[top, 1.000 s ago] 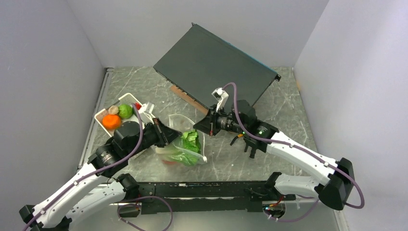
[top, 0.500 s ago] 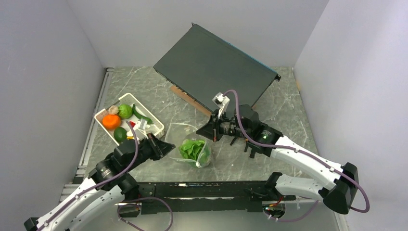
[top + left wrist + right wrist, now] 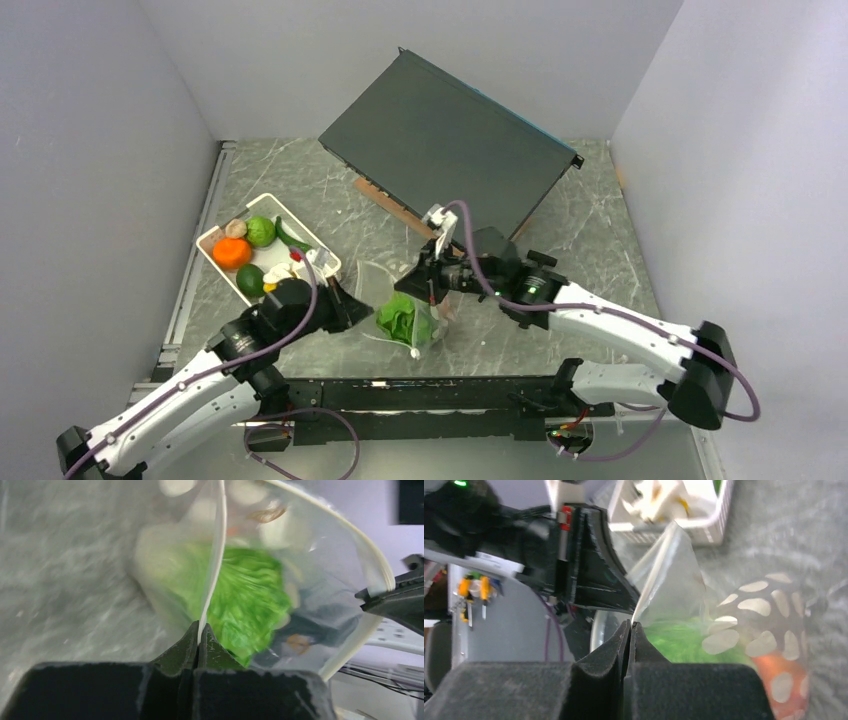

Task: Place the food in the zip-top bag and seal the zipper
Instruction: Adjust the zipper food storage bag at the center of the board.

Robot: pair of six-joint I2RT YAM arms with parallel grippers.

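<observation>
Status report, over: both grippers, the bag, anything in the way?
Left gripper shut on whitish zipper strip of clear dotted zip-top bag. Right gripper shut on opposite edge. Leafy green lettuce inside, mouth open. Nothing blocking it.

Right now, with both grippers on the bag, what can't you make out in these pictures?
Top view: bag mouth too small, its edges covered by the left gripper and right gripper.
Right wrist view: orange-red thing beside the lettuce blurred behind dotted plastic, cannot be named.
Right wrist view: basket cut off by the top edge.
Left wrist view: bag's far end blurred.
</observation>
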